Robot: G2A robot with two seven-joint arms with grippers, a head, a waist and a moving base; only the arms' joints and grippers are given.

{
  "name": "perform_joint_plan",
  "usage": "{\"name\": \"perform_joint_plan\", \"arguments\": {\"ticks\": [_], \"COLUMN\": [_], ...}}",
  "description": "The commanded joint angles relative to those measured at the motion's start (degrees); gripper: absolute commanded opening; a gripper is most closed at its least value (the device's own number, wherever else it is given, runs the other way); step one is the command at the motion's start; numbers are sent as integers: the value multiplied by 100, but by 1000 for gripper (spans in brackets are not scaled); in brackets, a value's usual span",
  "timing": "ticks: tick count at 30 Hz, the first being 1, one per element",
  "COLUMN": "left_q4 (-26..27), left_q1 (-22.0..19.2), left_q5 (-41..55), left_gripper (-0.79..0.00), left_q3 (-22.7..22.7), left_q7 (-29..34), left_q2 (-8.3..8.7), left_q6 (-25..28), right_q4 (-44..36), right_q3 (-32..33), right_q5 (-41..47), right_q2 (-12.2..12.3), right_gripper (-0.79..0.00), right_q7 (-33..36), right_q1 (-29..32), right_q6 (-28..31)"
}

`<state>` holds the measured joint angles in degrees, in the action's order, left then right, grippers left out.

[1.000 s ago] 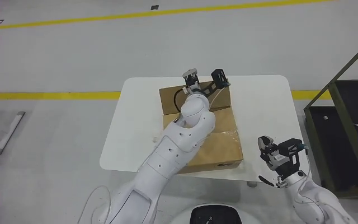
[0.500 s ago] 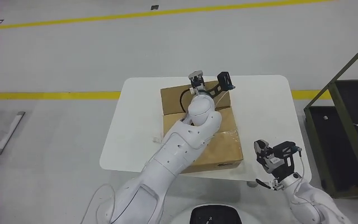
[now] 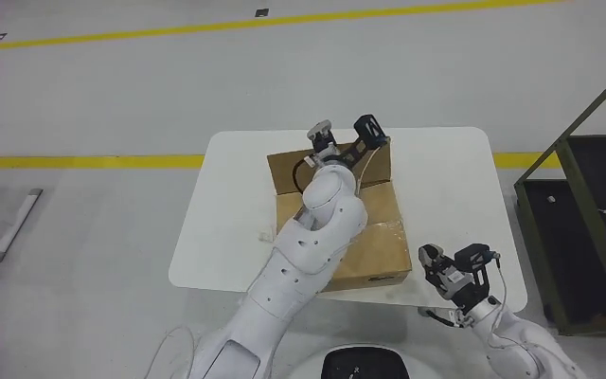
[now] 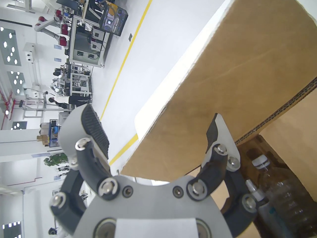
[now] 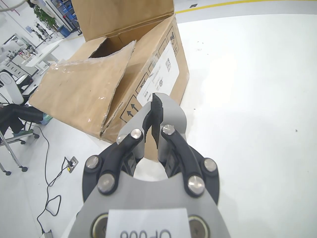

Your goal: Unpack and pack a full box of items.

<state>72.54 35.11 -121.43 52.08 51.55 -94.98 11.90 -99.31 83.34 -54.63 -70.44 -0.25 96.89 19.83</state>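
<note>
Left tool [image 4: 152, 118] spread beside brown box [image 3: 381, 248], flap [image 4: 235, 63] raised, bottles [image 4: 275, 189] seemingly inside.

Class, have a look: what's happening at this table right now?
A robot works on a brown cardboard box on a white table. Its left gripper is open at the top edge of the raised far flap, with clear plastic bottles showing inside. The near flap lies down. The right gripper, shut and empty, is beside the box.
</note>
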Motion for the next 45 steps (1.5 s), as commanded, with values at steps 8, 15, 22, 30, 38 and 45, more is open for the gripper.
{"name": "perform_joint_plan", "arguments": {"ticks": [8,15,22,30,38,45], "left_q4": [2244,3119,3761,4038,4063,4063], "left_q1": [1279,2030,2764,3094,3121,3121], "left_q5": [-9,84,256,310,326,326], "left_gripper": [0,0,0,0,0,0], "left_q3": [853,1277,1672,1812,1801,1801], "left_q7": [205,348,313,306,326,326], "left_q2": [251,344,396,428,430,430], "left_q6": [868,1113,723,688,733,733], "right_q4": [134,240,222,91,-83,-229], "right_q3": [-96,-116,-198,-422,-75,618], "right_q5": [-75,-79,-182,-485,70,2979], "right_q2": [17,39,57,84,117,211], "right_gripper": [-785,-785,-785,-785,-785,-785], "right_q7": [82,101,42,66,-59,1359], "right_q1": [3,26,114,220,357,213], "right_q6": [237,482,705,1081,920,1229]}}
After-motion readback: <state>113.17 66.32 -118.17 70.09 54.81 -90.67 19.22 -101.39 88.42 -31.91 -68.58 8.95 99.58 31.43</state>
